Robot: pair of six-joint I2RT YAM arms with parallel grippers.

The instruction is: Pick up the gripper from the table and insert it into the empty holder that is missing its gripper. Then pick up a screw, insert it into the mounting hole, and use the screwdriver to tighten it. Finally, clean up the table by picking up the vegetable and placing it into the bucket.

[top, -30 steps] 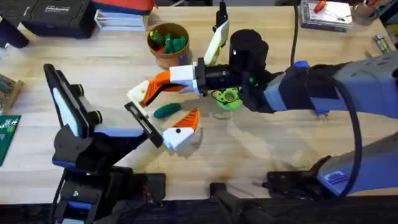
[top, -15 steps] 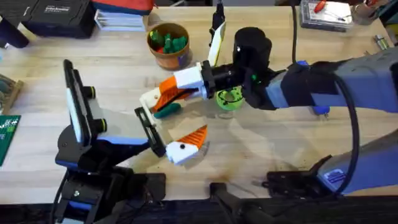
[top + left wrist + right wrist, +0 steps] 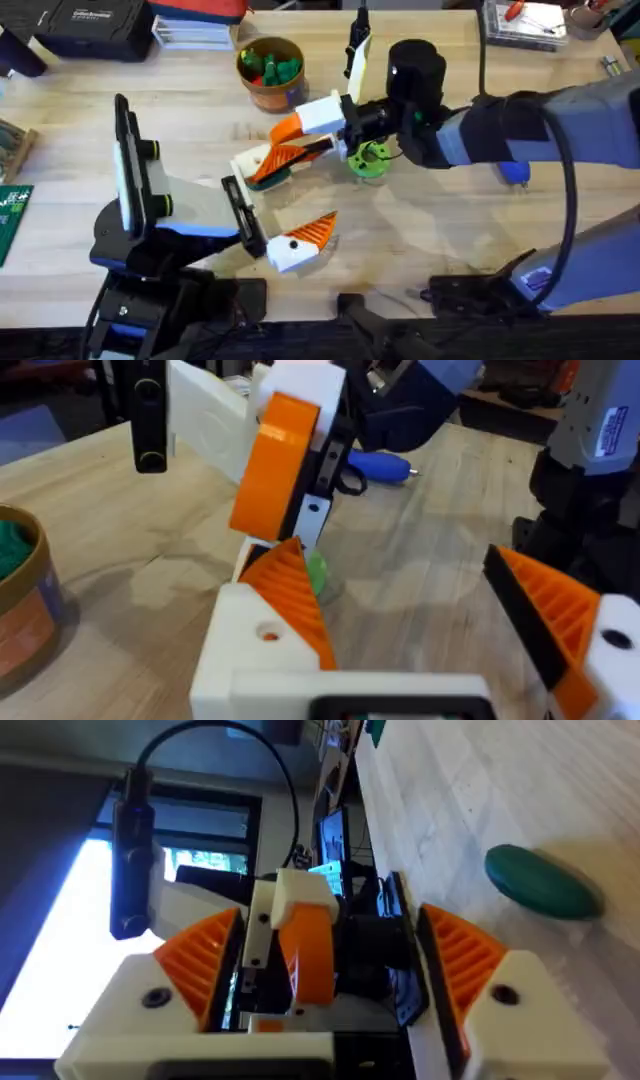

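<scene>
Nearest the bases, the left gripper [image 3: 285, 243] rests low over the table with its orange-padded fingers spread apart and nothing between them. Beyond it, the right gripper [image 3: 285, 158] reaches over the vegetable [image 3: 543, 880], jaws apart and not yet closed on it, so the cleanup looks unfinished; the earlier assembly steps cannot be judged. Farthest, the bucket [image 3: 271, 88] already holds green and orange toy pieces.

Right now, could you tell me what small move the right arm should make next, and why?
Probably shift the right pincer sideways to centre it on the vegetable, then lower and close. The pincer is open, but in its wrist view the vegetable lies on the table off to one side of the gap, not between the fingers.
</scene>
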